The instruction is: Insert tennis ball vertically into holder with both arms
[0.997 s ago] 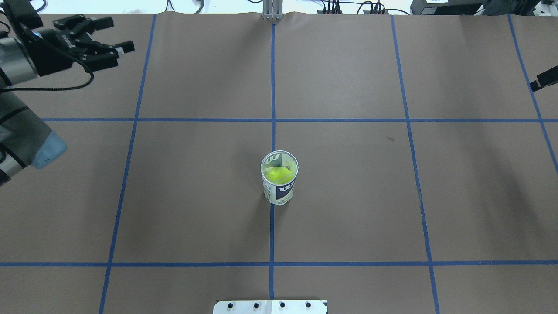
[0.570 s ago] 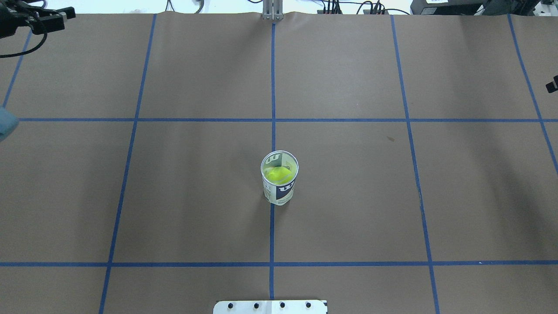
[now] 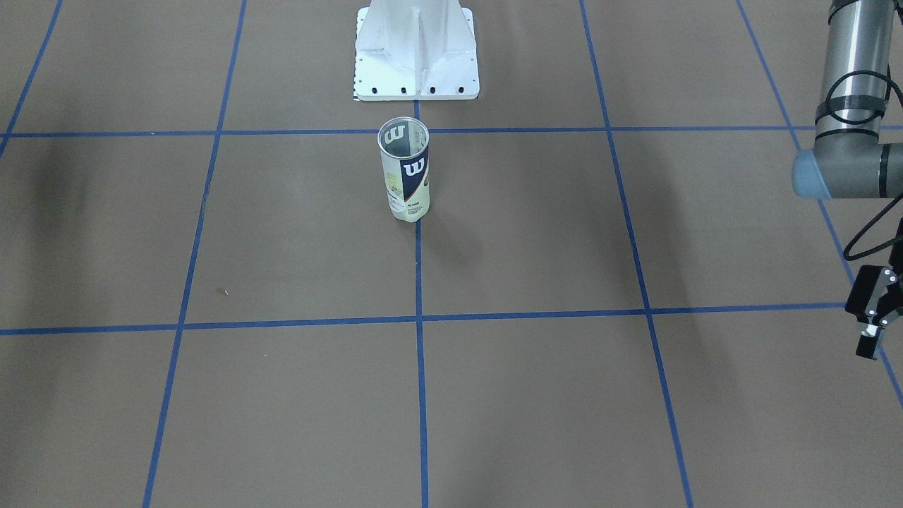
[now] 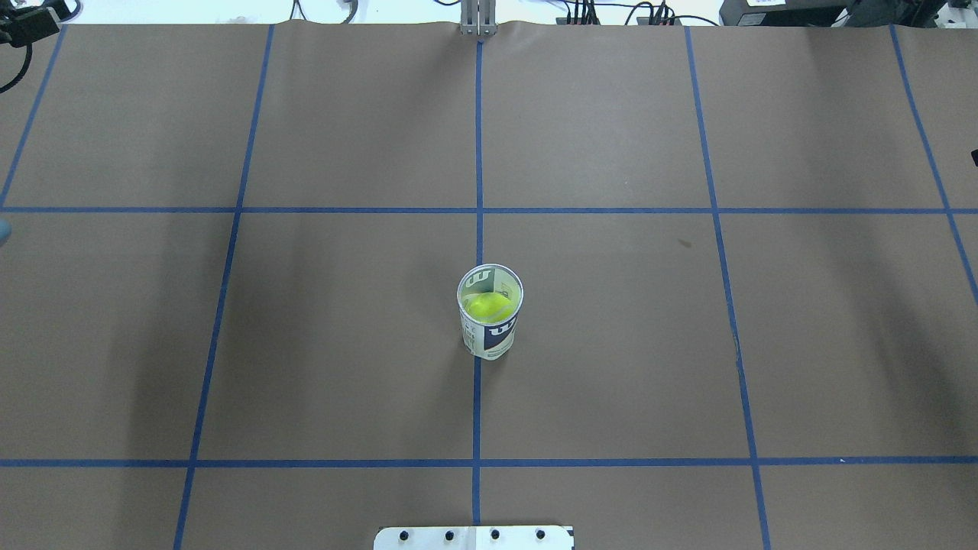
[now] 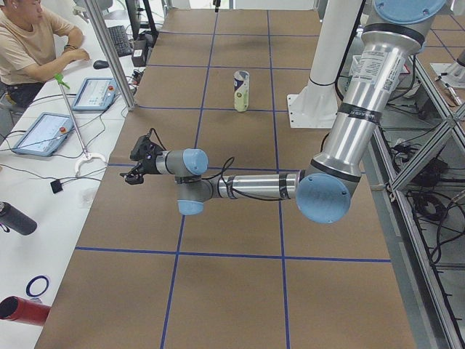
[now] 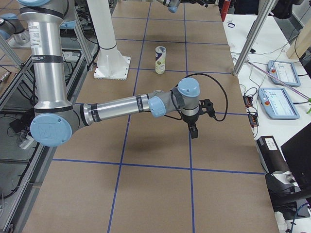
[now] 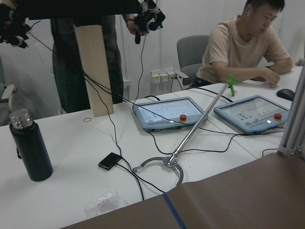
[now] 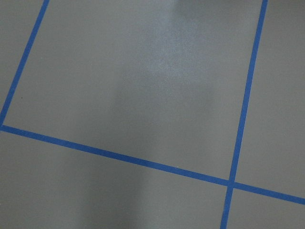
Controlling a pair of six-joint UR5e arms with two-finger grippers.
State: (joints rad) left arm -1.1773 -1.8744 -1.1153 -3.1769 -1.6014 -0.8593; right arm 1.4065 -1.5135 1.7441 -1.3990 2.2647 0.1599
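Note:
The holder [image 4: 490, 327], a clear can with a white and navy W label, stands upright at the table's middle on a blue tape line; it also shows in the front view [image 3: 404, 169]. A yellow-green tennis ball [image 4: 490, 306] sits inside it. My left gripper [image 3: 875, 324] is far off at the table's left end, open and empty; only a tip shows in the overhead view [image 4: 30, 21]. My right gripper [image 6: 194, 132] hangs over bare table near the right end, fingers down. I cannot tell if it is open or shut.
The white metal base [image 3: 416, 49] stands just behind the can. Beyond the table's left end, a white desk holds tablets [image 7: 164, 113], cables, a black bottle [image 7: 29, 148], and a seated operator [image 7: 245, 45]. Blue tape lines grid the brown table.
My left arm has swung out leftwards, nearly leaving the overhead view. My right gripper has slid further off the right edge. The can and ball have not moved.

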